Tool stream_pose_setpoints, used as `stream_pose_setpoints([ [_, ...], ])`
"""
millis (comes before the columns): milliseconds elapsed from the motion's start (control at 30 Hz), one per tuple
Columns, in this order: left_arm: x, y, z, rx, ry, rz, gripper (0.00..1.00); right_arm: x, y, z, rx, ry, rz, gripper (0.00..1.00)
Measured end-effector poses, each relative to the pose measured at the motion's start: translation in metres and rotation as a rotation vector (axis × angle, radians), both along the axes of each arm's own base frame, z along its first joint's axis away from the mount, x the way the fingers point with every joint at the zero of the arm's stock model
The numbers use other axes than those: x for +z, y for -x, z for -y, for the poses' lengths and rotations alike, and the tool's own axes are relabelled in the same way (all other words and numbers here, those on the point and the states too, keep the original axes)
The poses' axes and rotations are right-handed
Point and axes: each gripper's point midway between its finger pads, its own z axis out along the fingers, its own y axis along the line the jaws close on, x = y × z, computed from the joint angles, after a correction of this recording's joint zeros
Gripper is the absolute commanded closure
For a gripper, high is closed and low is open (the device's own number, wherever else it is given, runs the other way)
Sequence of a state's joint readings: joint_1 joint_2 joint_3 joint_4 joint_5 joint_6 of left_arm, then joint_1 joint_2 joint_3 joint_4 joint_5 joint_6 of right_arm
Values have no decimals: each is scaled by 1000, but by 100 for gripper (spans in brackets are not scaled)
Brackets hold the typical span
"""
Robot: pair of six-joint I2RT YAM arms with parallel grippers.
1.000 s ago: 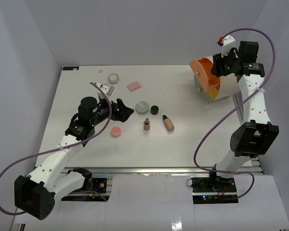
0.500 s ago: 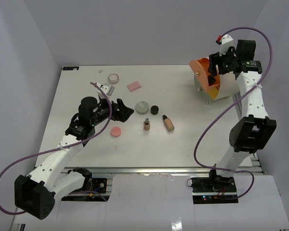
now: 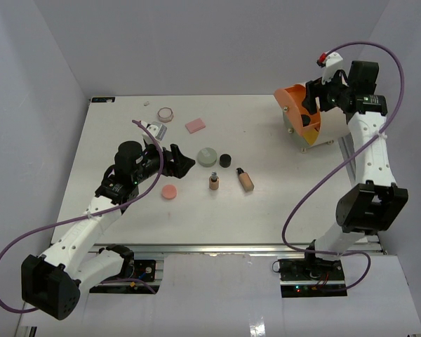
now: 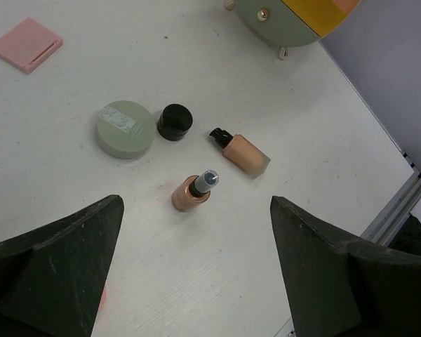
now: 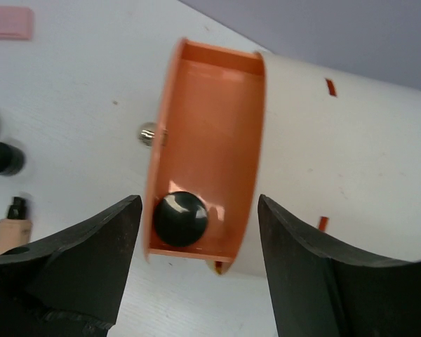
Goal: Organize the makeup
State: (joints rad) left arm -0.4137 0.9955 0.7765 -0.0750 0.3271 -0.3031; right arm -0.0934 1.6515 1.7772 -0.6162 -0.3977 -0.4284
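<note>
My left gripper [image 3: 177,160] is open and empty, well above the table, with the pink disc [image 3: 169,191] just beside it. Ahead of it lie the grey-green compact [image 4: 126,128], a small black jar [image 4: 175,121], the tiny brown bottle [image 4: 194,192] and the beige tube [image 4: 241,152]. The pink pad [image 3: 195,126] and a small round jar [image 3: 166,112] lie further back. My right gripper [image 5: 200,232] is open and empty above the case's pulled-out orange drawer [image 5: 210,126]. A black round compact [image 5: 180,218] lies in that drawer.
The cream drum-shaped case [image 3: 324,121] stands at the back right, its orange drawer [image 3: 295,105] sticking out to the left. A small clear item [image 3: 159,130] lies near the round jar. Grey walls close in the table [image 3: 266,217] on three sides.
My right gripper has moved only slightly and is still above the orange drawer. The left arm and the table's items have not moved.
</note>
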Motion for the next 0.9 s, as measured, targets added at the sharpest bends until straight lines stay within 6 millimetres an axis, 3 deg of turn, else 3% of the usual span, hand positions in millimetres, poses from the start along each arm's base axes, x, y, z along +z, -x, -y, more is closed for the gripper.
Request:
stream_pose_setpoints([
  [100, -2, -1, 0, 0, -2, -6, 5, 6, 47, -28, 151, -61, 27, 33],
  [233, -10, -4, 2, 0, -12, -30, 9, 5, 118, -83, 420, -149, 62, 36],
  [367, -30, -9, 5, -1, -30, -90, 19, -43, 181, -145, 670, -229, -22, 35],
  [467, -55, -13, 10, -13, -49, -167, 25, -92, 205, -157, 704, -264, -148, 31],
  [533, -73, -15, 16, -34, -58, -238, 25, -115, 205, -154, 661, -266, -222, 29],
  [667, -90, -20, 24, -59, -71, -335, 23, -138, 188, -160, 597, -190, -267, 25],
  [800, -78, -24, 25, -55, -73, -321, 17, -157, 168, -187, 583, -81, -310, 22],
  [900, -64, -20, 18, -34, -77, -276, 17, -166, 130, -208, 554, -25, -337, 19],
])
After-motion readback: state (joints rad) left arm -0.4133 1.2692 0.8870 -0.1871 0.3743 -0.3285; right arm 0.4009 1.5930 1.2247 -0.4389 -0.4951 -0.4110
